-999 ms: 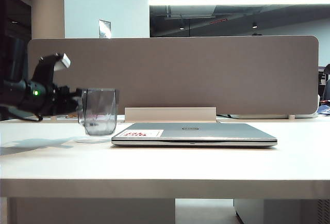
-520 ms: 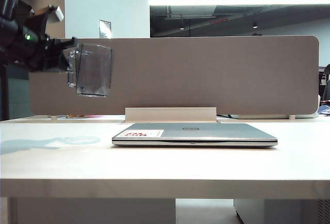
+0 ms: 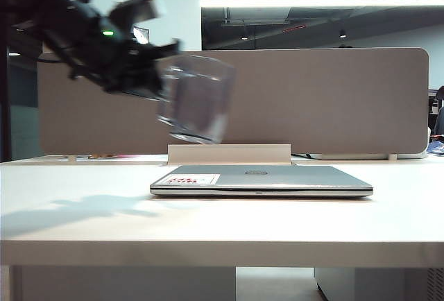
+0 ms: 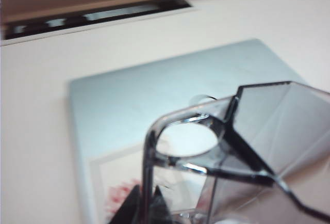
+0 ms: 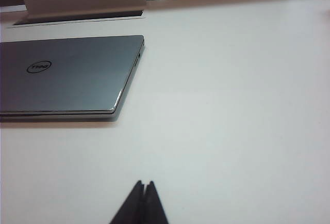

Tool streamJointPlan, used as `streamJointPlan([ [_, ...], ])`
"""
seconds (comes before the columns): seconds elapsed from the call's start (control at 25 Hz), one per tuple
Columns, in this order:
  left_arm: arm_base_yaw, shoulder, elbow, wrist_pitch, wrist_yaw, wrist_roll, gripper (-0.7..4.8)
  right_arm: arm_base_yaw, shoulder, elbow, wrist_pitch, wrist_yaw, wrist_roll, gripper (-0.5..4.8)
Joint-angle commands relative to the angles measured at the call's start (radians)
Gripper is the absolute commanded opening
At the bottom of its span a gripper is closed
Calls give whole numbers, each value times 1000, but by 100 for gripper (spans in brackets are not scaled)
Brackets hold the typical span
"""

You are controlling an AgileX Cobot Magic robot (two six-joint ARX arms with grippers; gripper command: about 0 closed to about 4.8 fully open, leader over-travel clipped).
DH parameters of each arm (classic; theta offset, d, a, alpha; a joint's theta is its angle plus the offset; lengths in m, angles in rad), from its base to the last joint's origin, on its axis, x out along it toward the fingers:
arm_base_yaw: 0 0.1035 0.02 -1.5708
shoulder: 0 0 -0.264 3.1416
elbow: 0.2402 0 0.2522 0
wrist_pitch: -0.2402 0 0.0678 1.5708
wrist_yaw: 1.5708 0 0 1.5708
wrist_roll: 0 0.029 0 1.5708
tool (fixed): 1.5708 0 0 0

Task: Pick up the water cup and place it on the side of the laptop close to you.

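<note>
The water cup (image 3: 195,98), a clear grey-tinted mug, hangs tilted in the air above the left part of the closed silver laptop (image 3: 291,178). My left gripper (image 3: 161,71) is shut on the cup's thin loop handle (image 4: 149,152), its dark fingertips pinching the handle in the left wrist view (image 4: 146,199). Below the cup that view shows the laptop lid (image 4: 118,95) with its white-and-red sticker (image 4: 116,182). My right gripper (image 5: 144,185) is shut with nothing in it, low over bare table beside the laptop (image 5: 67,77). It does not show in the exterior view.
A grey partition (image 3: 333,100) runs along the back of the white table (image 3: 208,225). A pale cable tray (image 3: 229,154) stands right behind the laptop. The table's front edge (image 3: 222,251) is close to the camera.
The left arm lifted the cup off the table at the laptop's left, then swung it right and tilted it, so it now hangs over the laptop. The right gripper has not moved.
</note>
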Motion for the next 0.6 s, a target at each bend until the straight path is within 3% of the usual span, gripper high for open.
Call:
streamJointPlan([
  [0.04,-100,-3,-44,85,-113,-52,-6,1,-1,-6,5,2,0,-8],
  [0.16,-238,8,-125,241,-274,-86,-6,1,-1,-6,6,2,0,-8],
  [0.36,-325,47,-165,341,-363,-87,-6,1,-1,-6,6,1,0,-8],
  [0.6,-347,128,-172,361,-532,-291,-6,1,-1,-6,6,-2,1,-8],
])
